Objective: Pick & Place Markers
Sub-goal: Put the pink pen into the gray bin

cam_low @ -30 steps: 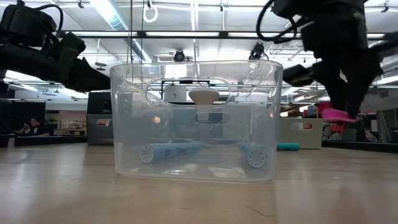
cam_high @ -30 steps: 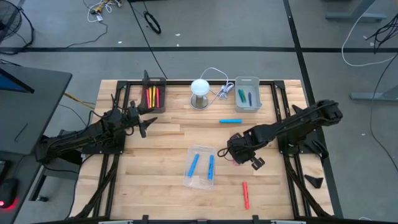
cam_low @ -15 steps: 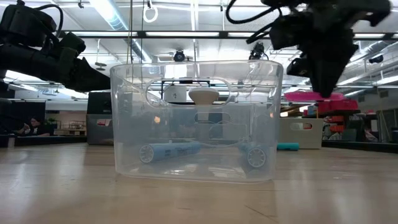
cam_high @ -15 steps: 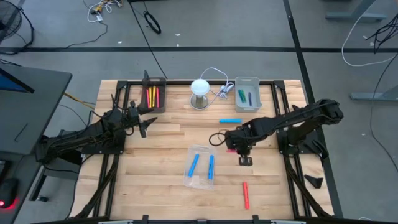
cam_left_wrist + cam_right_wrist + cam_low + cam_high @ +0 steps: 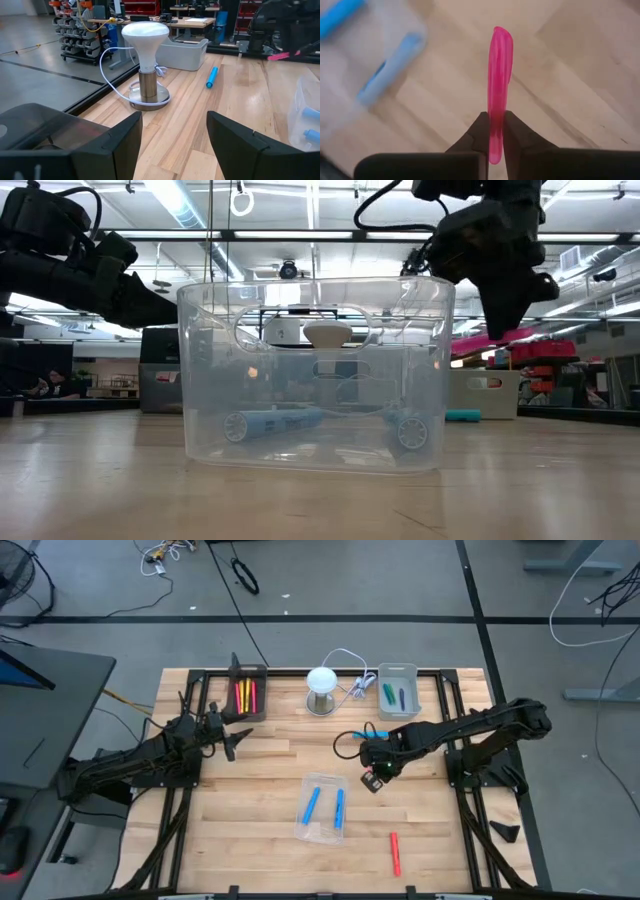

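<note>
Swinging toward ten o'clock since a second ago, the right gripper (image 5: 374, 777) pinches a slim pink marker (image 5: 499, 90), its long axis running level across the jaws. The black tray of red and yellow markers (image 5: 246, 690) lies far at ten o'clock, nearer the spread left gripper (image 5: 236, 742).

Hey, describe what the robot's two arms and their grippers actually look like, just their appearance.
Both arms are dark, nearly black, built of jointed segments. The left gripper ends in two broad, flat, matte black fingers with angular edges. The right gripper has slimmer black fingers tapering to narrow tips, and a black cable loops out beside its wrist. No markings can be made out on either arm.
</note>
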`<move>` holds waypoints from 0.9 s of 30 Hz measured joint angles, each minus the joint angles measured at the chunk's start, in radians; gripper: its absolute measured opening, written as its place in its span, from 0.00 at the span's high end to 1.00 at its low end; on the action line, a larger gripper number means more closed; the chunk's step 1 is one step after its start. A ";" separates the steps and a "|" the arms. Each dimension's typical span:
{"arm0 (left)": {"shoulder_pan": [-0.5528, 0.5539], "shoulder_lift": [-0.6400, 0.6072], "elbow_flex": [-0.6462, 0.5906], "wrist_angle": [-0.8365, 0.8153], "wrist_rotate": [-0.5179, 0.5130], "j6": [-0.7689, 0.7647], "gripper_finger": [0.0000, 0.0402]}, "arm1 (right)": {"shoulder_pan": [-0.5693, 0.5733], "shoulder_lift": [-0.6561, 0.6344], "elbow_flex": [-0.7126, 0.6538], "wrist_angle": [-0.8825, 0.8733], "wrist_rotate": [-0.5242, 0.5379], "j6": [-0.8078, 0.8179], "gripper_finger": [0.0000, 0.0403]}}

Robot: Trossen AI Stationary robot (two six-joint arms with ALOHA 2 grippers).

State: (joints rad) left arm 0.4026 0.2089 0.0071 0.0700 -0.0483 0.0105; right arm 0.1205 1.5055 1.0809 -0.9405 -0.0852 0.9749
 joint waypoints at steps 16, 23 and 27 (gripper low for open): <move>0.000 0.000 0.000 0.000 0.000 0.000 0.43 | -0.122 -0.035 0.000 -0.068 0.070 0.212 0.95; 0.000 0.000 0.000 0.000 0.000 0.000 0.43 | -0.268 -0.079 0.000 -0.085 0.096 0.087 0.95; 0.000 0.000 0.000 0.000 0.000 0.000 0.43 | -0.370 -0.081 0.000 -0.100 0.096 0.000 0.95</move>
State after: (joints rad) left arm 0.4028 0.2089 0.0071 0.0700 -0.0483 0.0105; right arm -0.2499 1.4246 1.0813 -1.0404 0.0103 0.9749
